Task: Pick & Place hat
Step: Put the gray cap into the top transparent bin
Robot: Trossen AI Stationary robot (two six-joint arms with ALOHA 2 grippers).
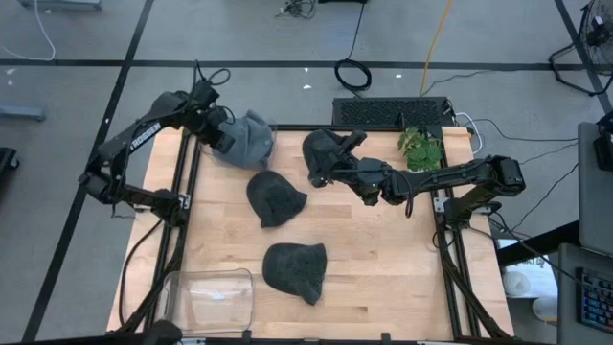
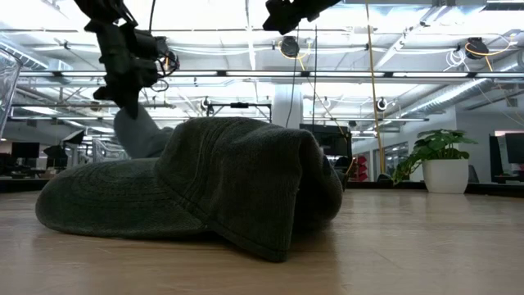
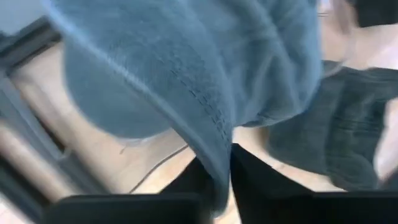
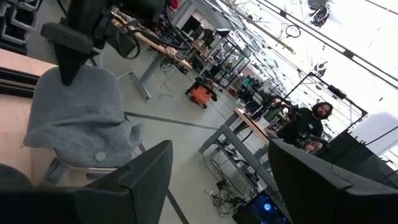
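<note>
High view: grey hat pinched by the clamped left gripper at upper left of the bench, three dark hats at centre, clear tub lower left, potted plant upper right, right gripper spread, nothing held; low view: dark hat blocking the foreground; legible writing: "TROSSEN" on the left arm in the high view.

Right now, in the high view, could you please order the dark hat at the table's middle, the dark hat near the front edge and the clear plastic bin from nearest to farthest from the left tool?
From the left tool, shut on the grey hat:
1. Middle dark hat, table centre.
2. Front dark hat, near the front edge.
3. Clear plastic bin, front left corner.
</note>
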